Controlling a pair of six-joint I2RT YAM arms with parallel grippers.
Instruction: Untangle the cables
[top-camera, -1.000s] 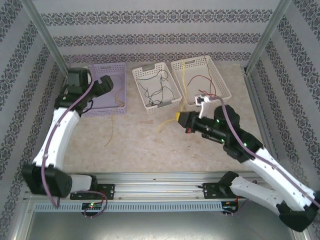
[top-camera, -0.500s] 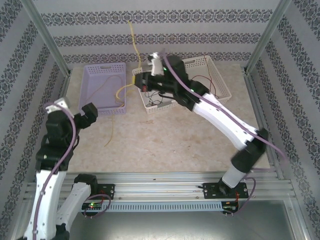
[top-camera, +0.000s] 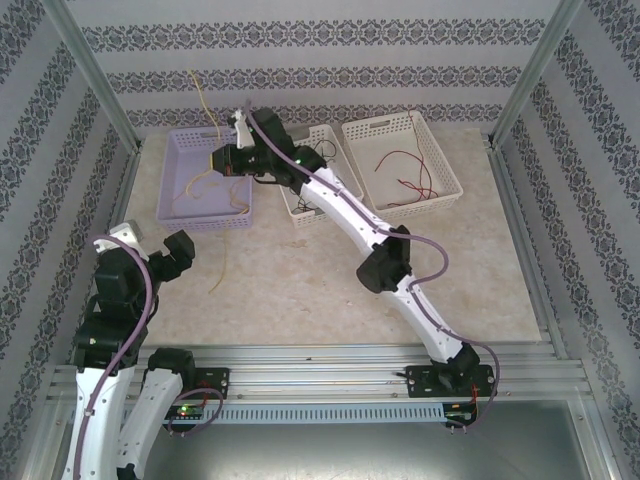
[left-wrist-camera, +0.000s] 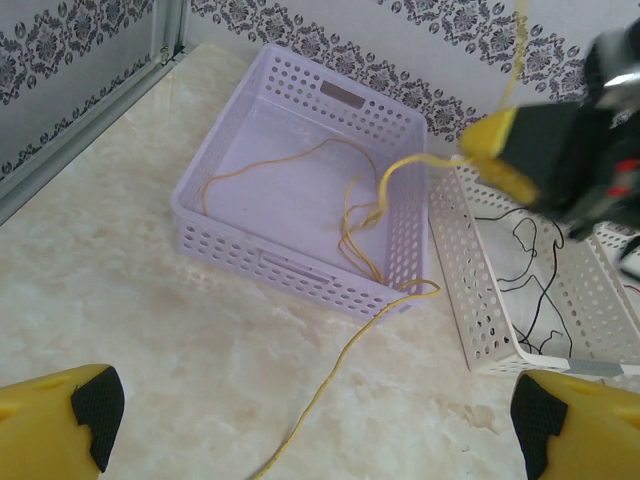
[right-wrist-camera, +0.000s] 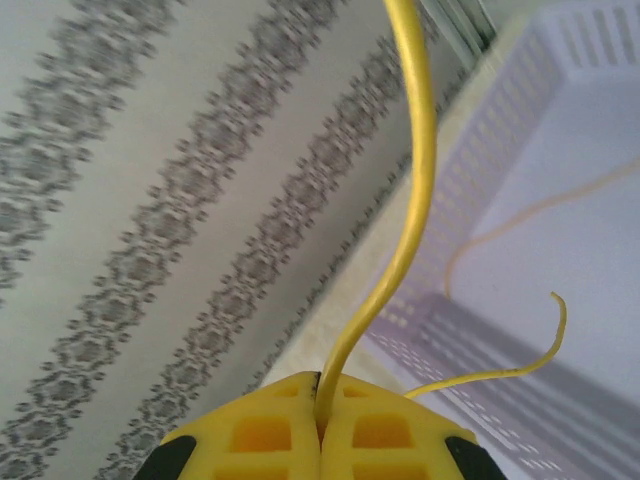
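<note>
My right gripper hangs over the purple basket, shut on a yellow cable that rises from the jaws toward the back wall. In the right wrist view the yellow fingers pinch that cable. More yellow cable lies coiled in the purple basket, and one strand trails over its front wall onto the table. Black cables lie in the middle white basket. Red cables lie in the right white basket. My left gripper is open, raised at the left.
The right arm stretches diagonally across the table and over the middle basket. Metal frame posts and patterned walls close in the back and sides. A rail runs along the near edge.
The right arm has swung left from the right white basket, over the middle one, to above the purple one, carrying the yellow cable. The left arm pulled back from the purple basket.
</note>
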